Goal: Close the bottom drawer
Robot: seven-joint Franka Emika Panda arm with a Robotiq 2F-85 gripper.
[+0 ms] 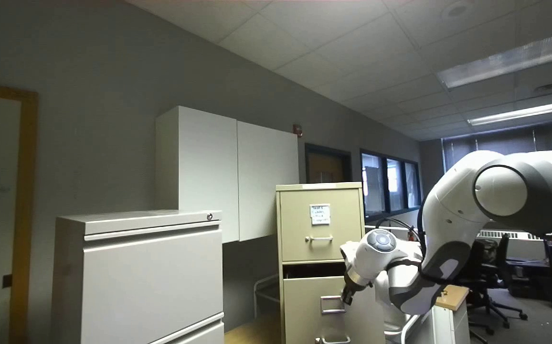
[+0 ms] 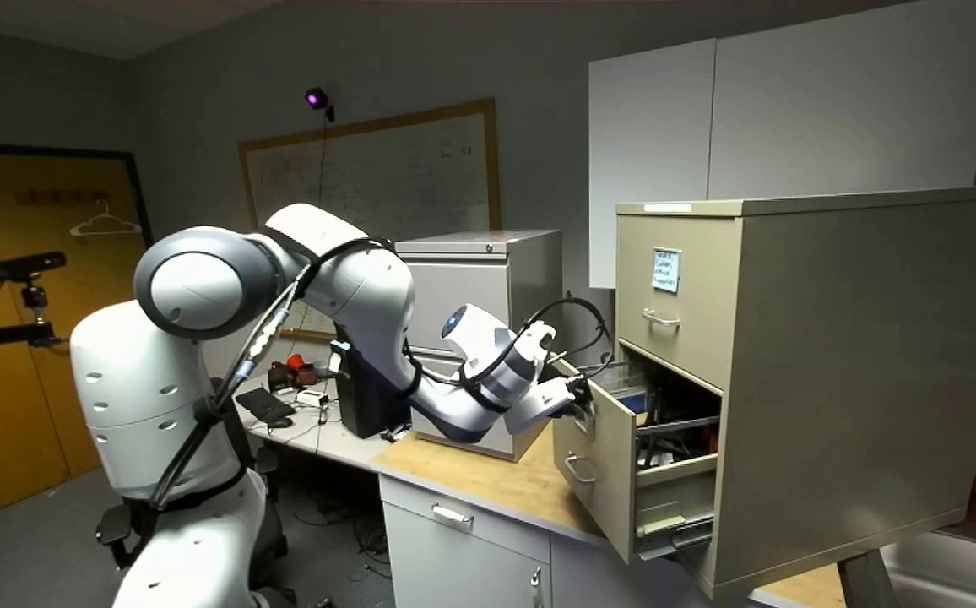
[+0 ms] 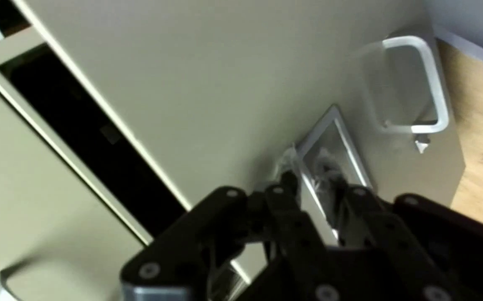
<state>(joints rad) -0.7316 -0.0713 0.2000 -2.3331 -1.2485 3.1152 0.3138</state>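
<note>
The bottom drawer of the beige filing cabinet is pulled out, its flat front standing away from the cabinet body. Its front also shows in an exterior view and fills much of the wrist view. A metal label frame and a silver handle are on that front. My gripper is at the label frame, fingertips close to or touching the drawer front; exact contact is unclear. The fingers are partly apart with nothing held between them. The gripper also shows in both exterior views.
The upper drawer, with a paper label, is shut above the open one. A wide white cabinet stands beside the filing cabinet on the wooden counter. Black and clear items lie inside the open drawer. A black cable loops near the wrist.
</note>
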